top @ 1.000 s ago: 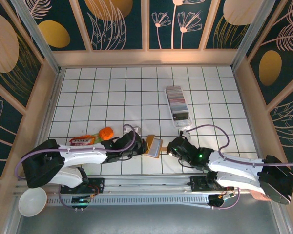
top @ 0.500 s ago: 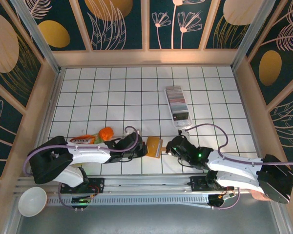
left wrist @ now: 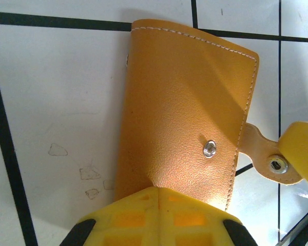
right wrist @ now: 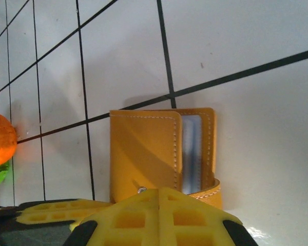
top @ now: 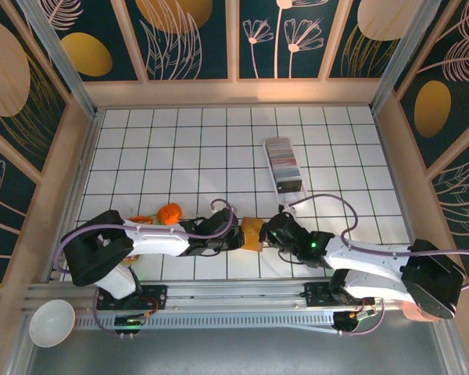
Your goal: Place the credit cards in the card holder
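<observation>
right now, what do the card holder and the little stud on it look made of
Card holder: looks like tan leather or a faux leather, matte with a fine grain, a soft crease and pale stitching along the edges; real or synthetic is not clear. Snap stud: apparently metal, silvery and shiny, catching the light.

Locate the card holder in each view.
Top external: card holder low centre, near the front edge.
Left wrist: centre, large, snap stud facing the camera.
Right wrist: lower centre, partly open, pale inside showing.
Shared landmark: black grid lines on the white table.
</observation>
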Controlling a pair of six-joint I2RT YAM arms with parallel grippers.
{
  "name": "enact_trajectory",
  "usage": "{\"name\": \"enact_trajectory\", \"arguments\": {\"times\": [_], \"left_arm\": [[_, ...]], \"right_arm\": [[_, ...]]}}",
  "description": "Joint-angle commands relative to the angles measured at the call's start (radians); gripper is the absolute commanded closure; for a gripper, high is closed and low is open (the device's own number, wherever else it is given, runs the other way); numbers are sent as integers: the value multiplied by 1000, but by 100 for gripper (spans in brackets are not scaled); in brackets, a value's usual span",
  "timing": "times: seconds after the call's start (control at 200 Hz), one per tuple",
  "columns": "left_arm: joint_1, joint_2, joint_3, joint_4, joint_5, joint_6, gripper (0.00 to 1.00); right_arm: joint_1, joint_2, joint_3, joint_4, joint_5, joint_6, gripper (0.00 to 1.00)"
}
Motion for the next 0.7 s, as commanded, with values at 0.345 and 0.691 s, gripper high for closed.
{"name": "enact_trajectory", "arguments": {"times": [0.345,0.691], "left_arm": [[-7,50,-21,-80,21,20,100],[-8,37,-28,-59,24,13,100]], "right_arm": [[-8,178,92,110,-17,-13,100],[4,237,112,82,-29,-16,100]]}}
